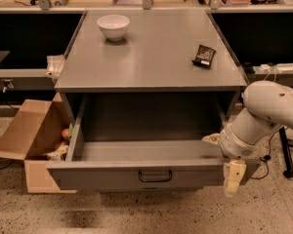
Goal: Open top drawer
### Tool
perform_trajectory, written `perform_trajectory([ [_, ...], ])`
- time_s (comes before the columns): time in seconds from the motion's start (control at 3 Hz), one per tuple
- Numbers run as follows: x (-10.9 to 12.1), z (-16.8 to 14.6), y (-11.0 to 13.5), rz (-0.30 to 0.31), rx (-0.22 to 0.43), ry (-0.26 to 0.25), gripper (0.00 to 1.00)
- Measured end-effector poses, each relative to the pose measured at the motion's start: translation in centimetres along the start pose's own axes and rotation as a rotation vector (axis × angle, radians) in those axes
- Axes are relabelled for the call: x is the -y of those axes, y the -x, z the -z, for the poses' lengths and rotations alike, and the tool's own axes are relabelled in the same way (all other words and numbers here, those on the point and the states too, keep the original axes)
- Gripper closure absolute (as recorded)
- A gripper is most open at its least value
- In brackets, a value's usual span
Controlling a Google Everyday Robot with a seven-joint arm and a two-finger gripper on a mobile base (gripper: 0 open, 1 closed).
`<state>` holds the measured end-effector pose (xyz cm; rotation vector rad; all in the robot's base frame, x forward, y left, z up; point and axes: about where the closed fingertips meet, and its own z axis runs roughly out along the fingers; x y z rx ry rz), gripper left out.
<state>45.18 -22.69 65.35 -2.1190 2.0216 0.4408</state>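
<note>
So the gripper point(225, 161) is sitting right at the right-hand front corner of the top drawer point(112, 177), and honestly it's wide open and hasn't got hold of the front panel. The drawer is pulled way out of the grey cabinet point(146, 62), its little dark handle point(155, 176) left of the gripper at about the same height. Beyond the gripper on the cabinet top there's a dark packet point(204, 55) and, further left, a white bowl point(113, 26), plus a cardboard box point(29, 135) on the floor way off left
</note>
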Motion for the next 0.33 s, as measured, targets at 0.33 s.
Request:
perform_trajectory([
  [0.33, 0.0, 0.0, 0.0, 0.0, 0.0, 0.0, 0.0],
])
